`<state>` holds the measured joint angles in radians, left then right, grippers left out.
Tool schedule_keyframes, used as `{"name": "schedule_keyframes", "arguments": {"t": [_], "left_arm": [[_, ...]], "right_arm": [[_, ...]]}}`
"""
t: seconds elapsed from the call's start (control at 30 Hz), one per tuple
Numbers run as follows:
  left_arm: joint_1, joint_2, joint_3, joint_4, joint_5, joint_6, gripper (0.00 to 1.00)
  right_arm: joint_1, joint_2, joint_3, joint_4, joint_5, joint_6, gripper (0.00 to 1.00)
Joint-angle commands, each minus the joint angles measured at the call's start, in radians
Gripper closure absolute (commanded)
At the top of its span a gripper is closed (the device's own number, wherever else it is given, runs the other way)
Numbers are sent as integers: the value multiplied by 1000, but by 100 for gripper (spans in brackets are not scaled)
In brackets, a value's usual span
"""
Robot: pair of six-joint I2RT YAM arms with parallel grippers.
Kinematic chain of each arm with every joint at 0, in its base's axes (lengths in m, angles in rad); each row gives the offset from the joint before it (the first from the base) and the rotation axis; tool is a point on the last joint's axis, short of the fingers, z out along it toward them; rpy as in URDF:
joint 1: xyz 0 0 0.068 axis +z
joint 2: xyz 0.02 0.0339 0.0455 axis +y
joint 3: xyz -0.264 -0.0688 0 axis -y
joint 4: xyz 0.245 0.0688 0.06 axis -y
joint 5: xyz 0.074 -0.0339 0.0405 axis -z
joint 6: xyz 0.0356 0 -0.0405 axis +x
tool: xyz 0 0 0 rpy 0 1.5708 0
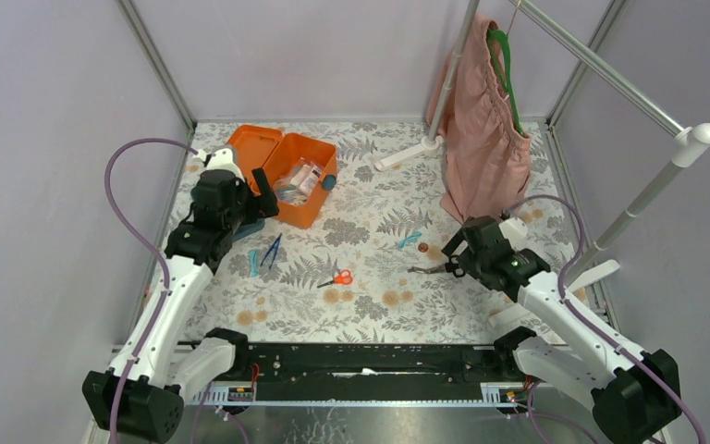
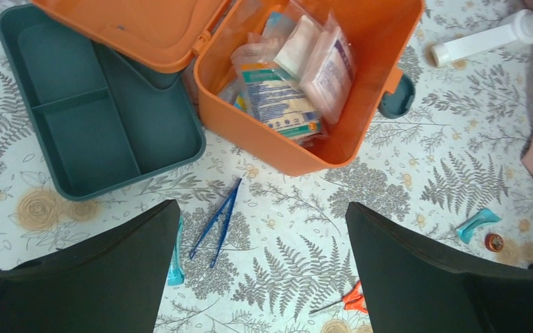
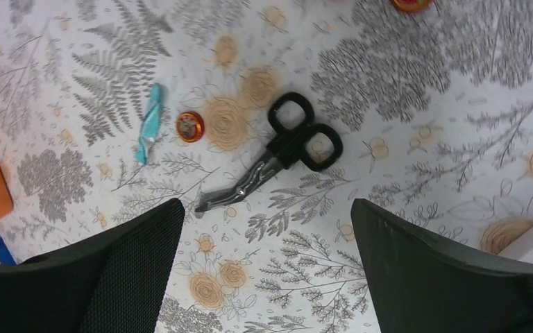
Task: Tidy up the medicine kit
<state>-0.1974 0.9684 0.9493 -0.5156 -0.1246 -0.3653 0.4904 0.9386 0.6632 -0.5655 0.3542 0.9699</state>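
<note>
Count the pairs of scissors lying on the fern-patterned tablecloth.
2. Small orange-handled scissors lie near the middle of the fern-patterned tablecloth; black-handled metal shears lie to their right. More could be hidden inside the open orange plastic box.

- Robot lab cell: plain lilac wall panels (image 1: pixel 46 139), aluminium frame posts (image 1: pixel 159 67).
- Left arm (image 1: pixel 168 301), right arm (image 1: pixel 564 310) on black base rail (image 1: pixel 370 363), 6 o'clock.
- Fern-print cloth (image 1: pixel 370 236) as worktop.
</note>
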Motion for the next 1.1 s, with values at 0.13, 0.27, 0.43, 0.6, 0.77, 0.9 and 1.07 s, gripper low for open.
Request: {"name": "schedule_keyframes", "arguments": {"t": [0.13, 0.27, 0.43, 0.6, 0.77, 0.9, 1.07], "left_arm": [[-2, -24, -29, -11, -40, 1, 1], [-1, -20, -31, -25, -101, -32, 2], [45, -42, -5, -93, -323, -171, 1], [152, -11, 6, -101, -331, -218, 1], [262, 107, -16, -39, -266, -216, 5], [269, 211, -29, 45, -282, -212, 13], [317, 385, 2, 118, -160, -166, 28]], "right_arm": [[1, 40, -23, 37, -1, 247, 2], [44, 134, 49, 38, -8, 204, 2], [78, 185, 76, 65, -33, 192, 1], [79, 166, 34, 105, -66, 164, 2], [80, 110, -21, 153, -89, 103, 2], [80, 63, -64, 201, -132, 25, 3], [79, 19, -91, 227, -188, -50, 4]]}}
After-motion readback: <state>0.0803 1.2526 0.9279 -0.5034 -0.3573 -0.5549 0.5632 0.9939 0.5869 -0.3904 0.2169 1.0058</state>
